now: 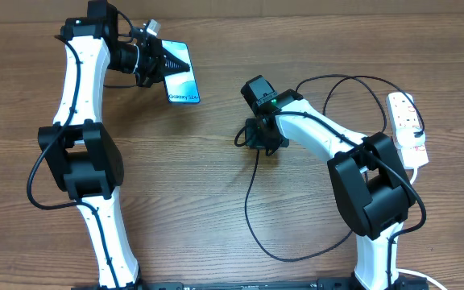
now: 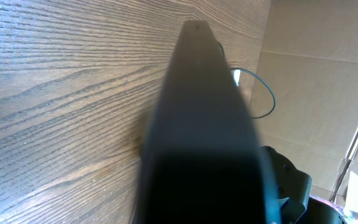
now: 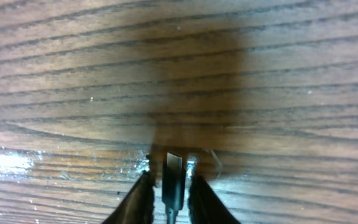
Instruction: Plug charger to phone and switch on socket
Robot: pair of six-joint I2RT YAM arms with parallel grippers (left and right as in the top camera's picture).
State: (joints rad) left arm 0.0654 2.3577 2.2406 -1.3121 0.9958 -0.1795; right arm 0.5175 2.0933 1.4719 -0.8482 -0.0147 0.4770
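The phone [image 1: 182,79], with a cyan "Galaxy S24" screen, is held tilted above the table at the upper left, with my left gripper [image 1: 155,60] shut on its long side. In the left wrist view its dark back [image 2: 204,137] fills the middle and hides the jaws. The charger [image 1: 248,209] is a thin black cable looping across the table's right half. Its plug tip [image 3: 173,177] stands between the fingers of my right gripper [image 3: 173,167], which press its sides just above the wood. From overhead, the right gripper [image 1: 258,137] sits at mid-table. The white socket [image 1: 408,125] lies at the far right.
A thick white cord [image 1: 425,278] runs off the socket toward the bottom right corner. The black cable [image 1: 353,80] loops behind the right arm and down to the front edge [image 1: 296,256]. A cardboard wall [image 2: 316,74] stands beyond the table.
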